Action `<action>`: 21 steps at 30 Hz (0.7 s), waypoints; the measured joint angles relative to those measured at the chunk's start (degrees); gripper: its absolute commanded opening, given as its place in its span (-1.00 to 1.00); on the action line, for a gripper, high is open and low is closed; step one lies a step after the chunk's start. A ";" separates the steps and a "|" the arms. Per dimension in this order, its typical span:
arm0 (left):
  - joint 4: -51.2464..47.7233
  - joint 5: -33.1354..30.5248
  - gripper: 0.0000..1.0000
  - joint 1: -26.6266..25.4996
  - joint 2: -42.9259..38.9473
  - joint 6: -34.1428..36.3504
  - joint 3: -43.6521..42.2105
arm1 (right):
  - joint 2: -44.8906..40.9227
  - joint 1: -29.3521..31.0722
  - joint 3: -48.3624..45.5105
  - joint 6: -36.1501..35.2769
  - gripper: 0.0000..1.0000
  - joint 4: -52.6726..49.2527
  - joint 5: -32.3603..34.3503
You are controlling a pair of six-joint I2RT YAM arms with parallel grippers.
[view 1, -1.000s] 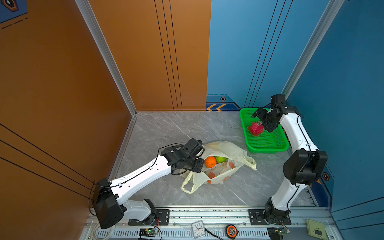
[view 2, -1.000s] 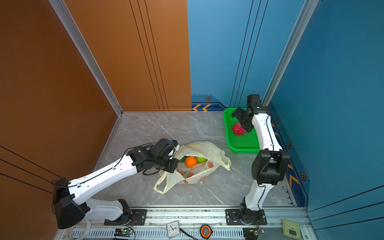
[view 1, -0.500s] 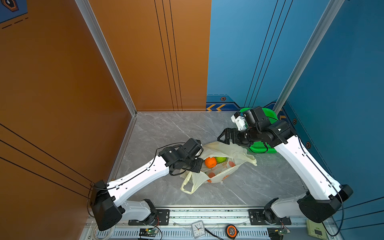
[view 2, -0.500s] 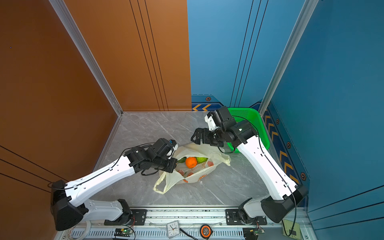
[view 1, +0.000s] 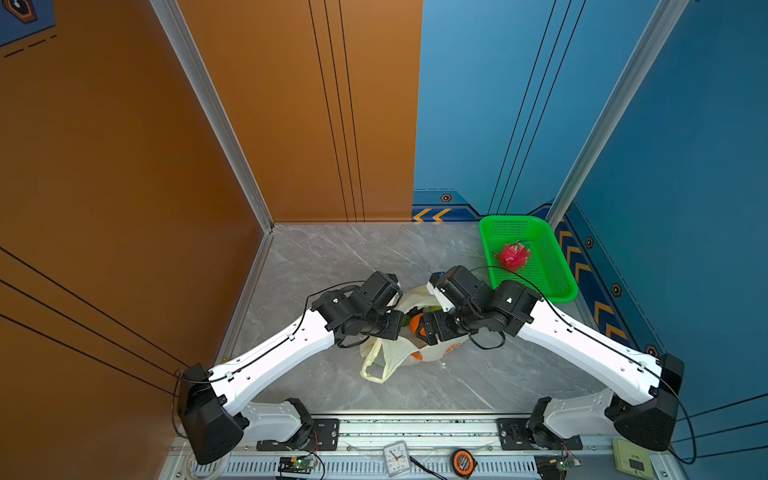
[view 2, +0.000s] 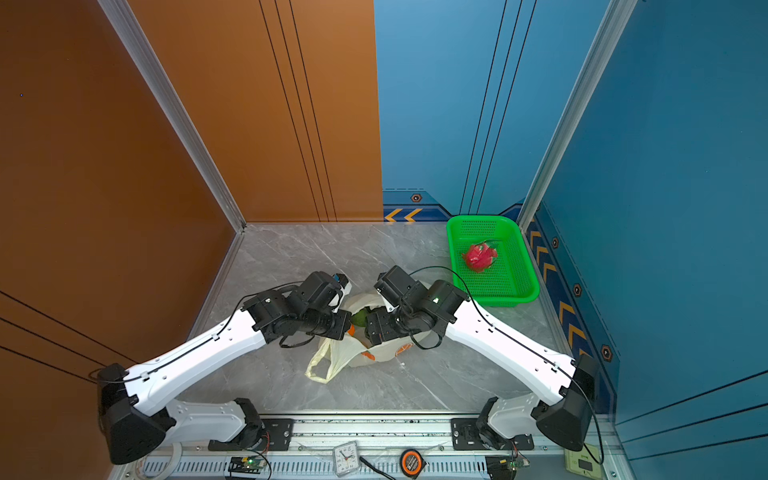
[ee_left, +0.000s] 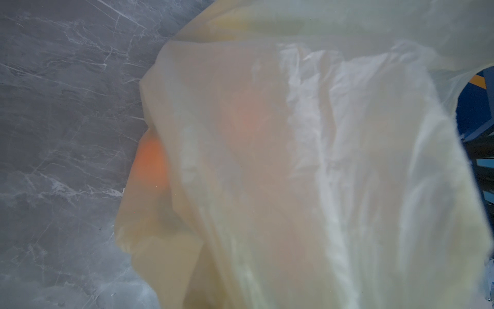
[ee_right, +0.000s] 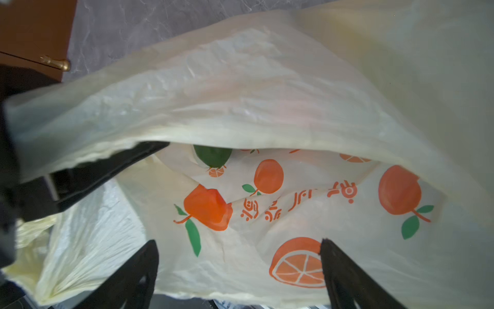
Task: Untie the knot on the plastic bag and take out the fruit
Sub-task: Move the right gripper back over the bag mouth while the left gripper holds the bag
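Fruit removal: plastic bag [view 1: 390,353] rim is pinched by the left gripper [view 1: 398,328], right gripper [ee_right: 238,240] is spread wide at the mouth, green fruit [ee_right: 212,156] judged next to be grasped.

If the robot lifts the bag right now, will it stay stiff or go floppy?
Probably floppy: the bag is thin, wrinkled film, and its handle loop lies limp. It would likely sag where the fruit sits, and the round fruit may roll inside.

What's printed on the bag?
Oranges with green leaves on the pale cream bag, clearest in the right wrist view.
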 measured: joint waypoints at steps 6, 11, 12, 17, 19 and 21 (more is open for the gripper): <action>0.02 0.37 -1.00 2.14 0.00 -0.85 0.00 | -0.55 2.16 -7.34 -0.79 0.76 6.84 4.52; 0.09 0.90 -1.00 4.00 0.00 -1.57 0.00 | -3.52 8.79 -14.34 -0.74 0.75 10.82 9.38; 0.17 1.07 -1.00 4.31 0.00 -1.73 0.00 | -3.96 10.32 -15.58 -0.61 0.76 11.43 10.23; 0.35 2.23 -1.00 5.14 0.00 -2.12 0.00 | -2.78 12.68 -18.51 -0.59 0.81 12.87 11.28; 0.44 3.17 -1.00 5.14 0.00 -2.05 0.00 | -1.16 11.43 -18.03 -0.59 0.82 13.25 10.56; 0.48 4.24 -1.00 5.14 0.00 -1.60 0.00 | 1.16 9.29 -16.39 -0.59 0.81 13.25 8.79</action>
